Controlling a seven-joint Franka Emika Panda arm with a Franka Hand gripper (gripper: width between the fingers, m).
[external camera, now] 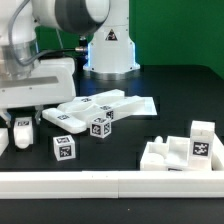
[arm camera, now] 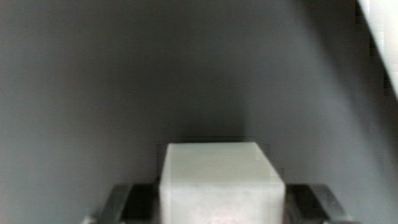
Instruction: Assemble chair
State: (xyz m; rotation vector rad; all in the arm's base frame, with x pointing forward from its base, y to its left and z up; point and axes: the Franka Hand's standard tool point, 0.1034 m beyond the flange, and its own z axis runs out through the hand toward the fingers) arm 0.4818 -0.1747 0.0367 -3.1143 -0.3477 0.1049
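The border rail (external camera: 90,184) runs nearest. Beyond it, at the exterior view's left, the gripper (arm camera: 222,205) straddles a square chair block (arm camera: 222,168) on the table (external camera: 150,125). Its fingers (arm camera: 128,202) flank both sides, apparently for a lift. Whether they pinch it, I cannot tell.

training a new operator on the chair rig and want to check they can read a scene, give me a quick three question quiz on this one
1. True or false: the two-finger gripper has nothing between its fingers.
2. Where do the flat white plastic slabs lie?
A) leaning upright against the arm
B) flat on the black table, near the robot's white base
C) held in the gripper
3. Not counting anything at the gripper, how many short white tagged blocks stand free on the table in front of the slabs?

Key
1. False: a short white square block sits between them.
2. B
3. Two; the second is here.
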